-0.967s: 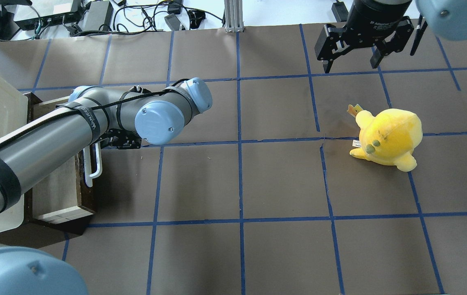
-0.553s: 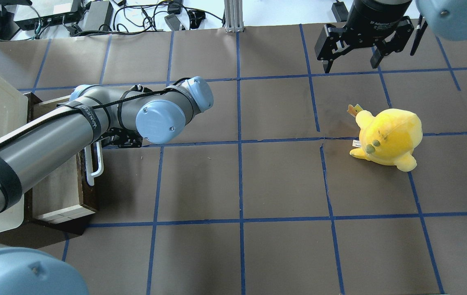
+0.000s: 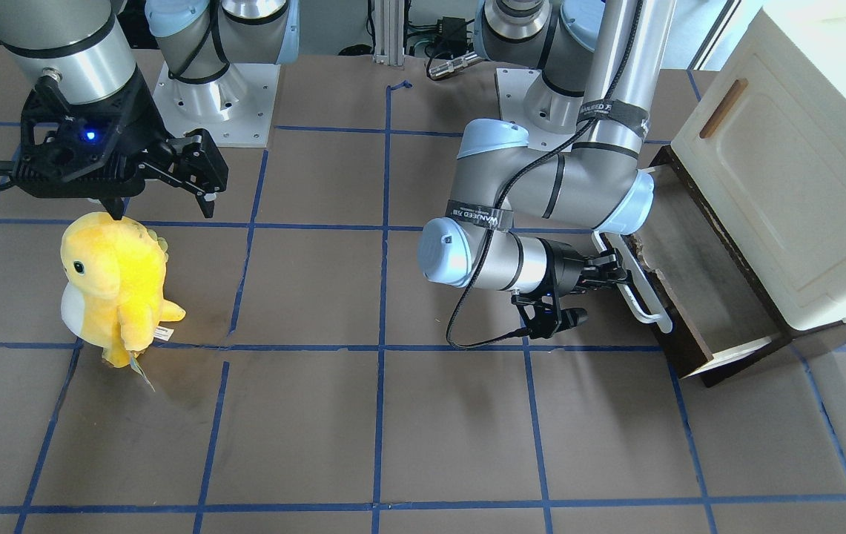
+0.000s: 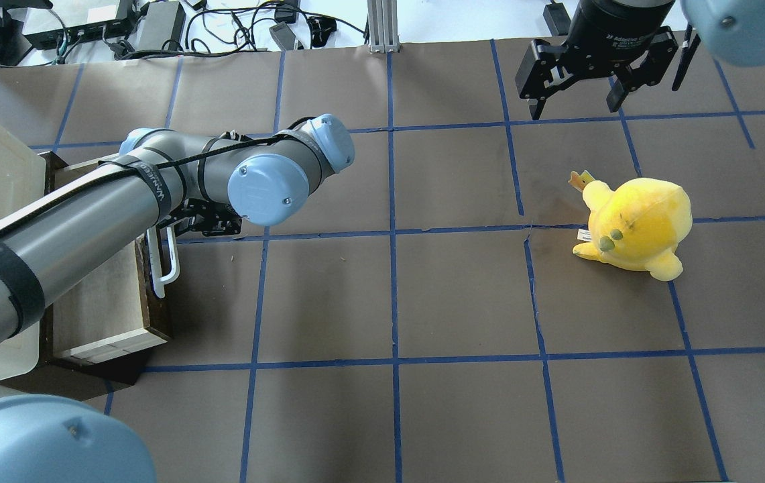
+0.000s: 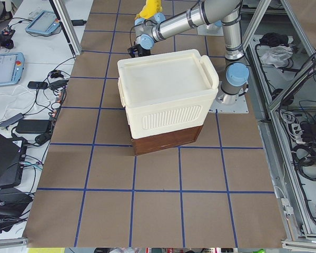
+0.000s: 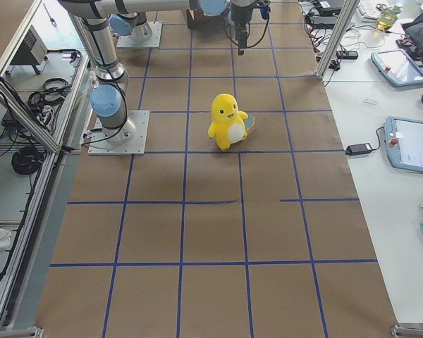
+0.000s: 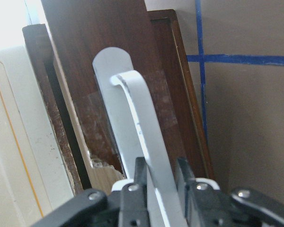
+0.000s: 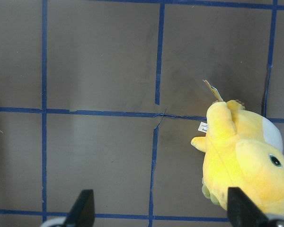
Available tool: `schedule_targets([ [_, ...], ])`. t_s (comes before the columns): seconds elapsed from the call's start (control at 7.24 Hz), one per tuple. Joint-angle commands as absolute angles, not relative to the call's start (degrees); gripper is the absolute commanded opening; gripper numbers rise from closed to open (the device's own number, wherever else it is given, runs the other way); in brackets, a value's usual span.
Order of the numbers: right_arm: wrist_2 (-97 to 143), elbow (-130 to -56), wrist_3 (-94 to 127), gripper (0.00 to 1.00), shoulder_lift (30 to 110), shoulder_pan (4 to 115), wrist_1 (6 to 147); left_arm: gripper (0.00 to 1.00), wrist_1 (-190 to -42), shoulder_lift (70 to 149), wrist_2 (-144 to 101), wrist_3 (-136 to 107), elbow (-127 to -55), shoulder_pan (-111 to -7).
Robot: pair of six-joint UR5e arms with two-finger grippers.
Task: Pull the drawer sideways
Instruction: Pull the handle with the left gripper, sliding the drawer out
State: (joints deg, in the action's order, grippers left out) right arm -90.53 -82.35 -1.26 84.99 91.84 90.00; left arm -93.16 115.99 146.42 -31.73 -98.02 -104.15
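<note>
Drawer [image 3: 682,289] sits partly out, directly ahead of my left pincer [image 7: 160,176], which is clenched on its white bar handle [image 7: 138,118]. Right pincer [image 4: 573,104] released, well apart; yellow plush [image 4: 633,225] near it.

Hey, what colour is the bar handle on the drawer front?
The handle is white, on a dark brown drawer front; clearest in the left wrist view.
</note>
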Motion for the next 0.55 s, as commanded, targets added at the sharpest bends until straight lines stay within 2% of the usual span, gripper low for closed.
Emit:
schedule_targets([
  [0.0,-90.53,-82.35,-1.32,1.00,84.99,91.85,90.00,0.90,-93.16,115.76,146.69,-30.77,-97.91,-104.41],
  [0.14,-90.53,-82.35,-1.23,1.00,84.99,91.85,90.00,1.00,-93.08,115.49,146.52,-29.02,-97.56,-104.50],
  [0.41,-90.53,-82.35,-1.23,1.00,84.99,91.85,90.00,1.00,-92.90,114.79,146.25,-27.78,-97.04,-104.59],
])
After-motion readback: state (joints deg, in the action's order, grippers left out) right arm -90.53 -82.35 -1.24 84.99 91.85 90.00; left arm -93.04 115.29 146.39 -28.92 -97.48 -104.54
